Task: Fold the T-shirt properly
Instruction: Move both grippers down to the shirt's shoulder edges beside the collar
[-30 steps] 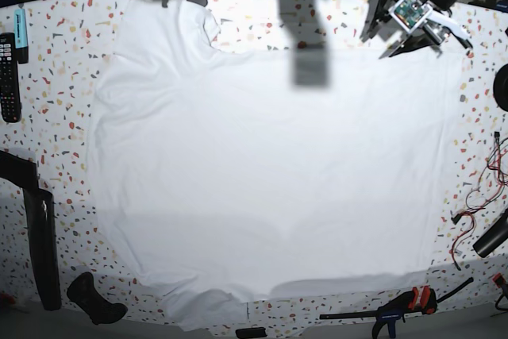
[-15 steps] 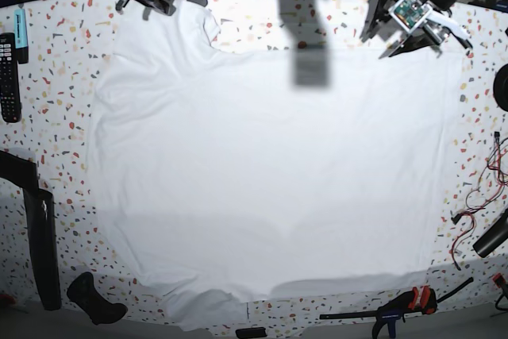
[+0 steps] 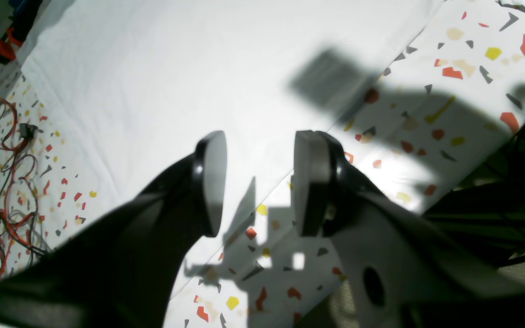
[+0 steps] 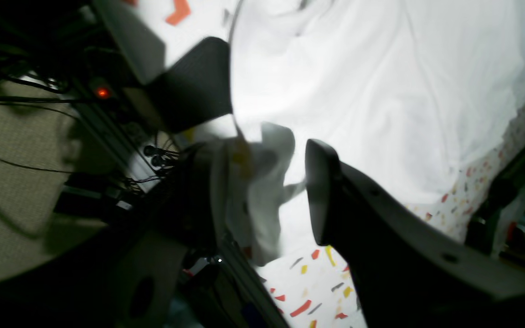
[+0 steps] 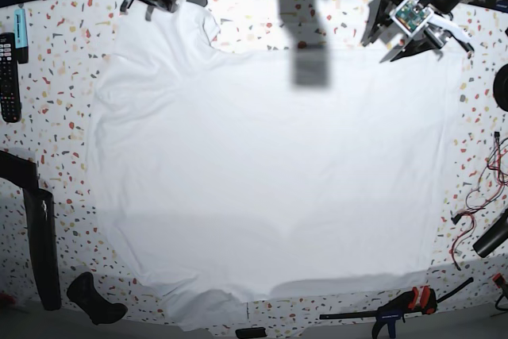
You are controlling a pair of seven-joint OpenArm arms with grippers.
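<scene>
While the T-shirt [image 5: 262, 172] lies spread almost flat across the speckled table [image 5: 55, 117], your left gripper [image 3: 258, 182] hangs over its edge with jaws apart and nothing between them. Your right gripper [image 4: 267, 191] stands wide at the far corner near a sleeve, with the cloth well below its empty jaws. If you close now, you risk a thin, uneven pinch there, which could slip or drag the shirt askew and wrinkle the fold.
</scene>
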